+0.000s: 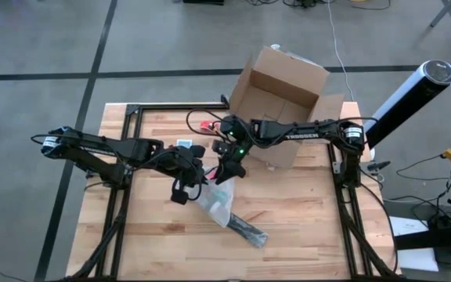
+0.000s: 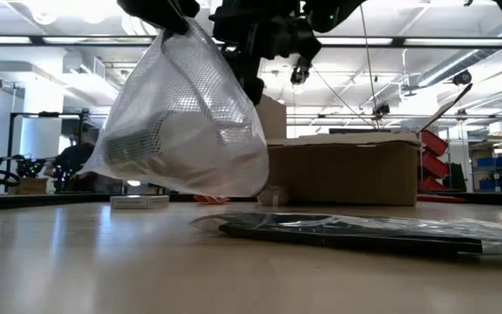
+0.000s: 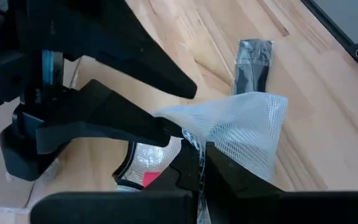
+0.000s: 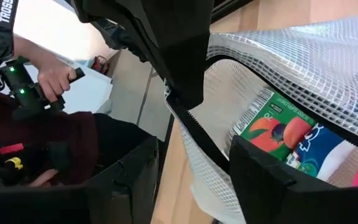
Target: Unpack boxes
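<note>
Cardboard, brown and corrugated, makes up the box (image 1: pixel 280 106), the largest thing on the table (image 1: pixel 304 227); it lies at the far edge with its flaps spread open. Such a box looks light and fairly stiff, though the flaps would bend, so a wall edge or a corner near the base seems the best place to take hold.

Nearer than the box, a translucent mesh zip pouch (image 2: pixel 186 122) hangs lifted off the table, soft and sagging round a printed packet inside. The left gripper (image 1: pixel 196 171), on the pouch's side away from the box, is pressed tight on the pouch's upper edge. The right gripper (image 1: pixel 227 160), between pouch and box, has one finger inside the pouch's mouth and one outside, straddling the zip edge; whether it pinches yet I cannot tell.

Nearest of all lies a flat dark packet in clear wrap (image 1: pixel 245 229), well apart from the box.
</note>
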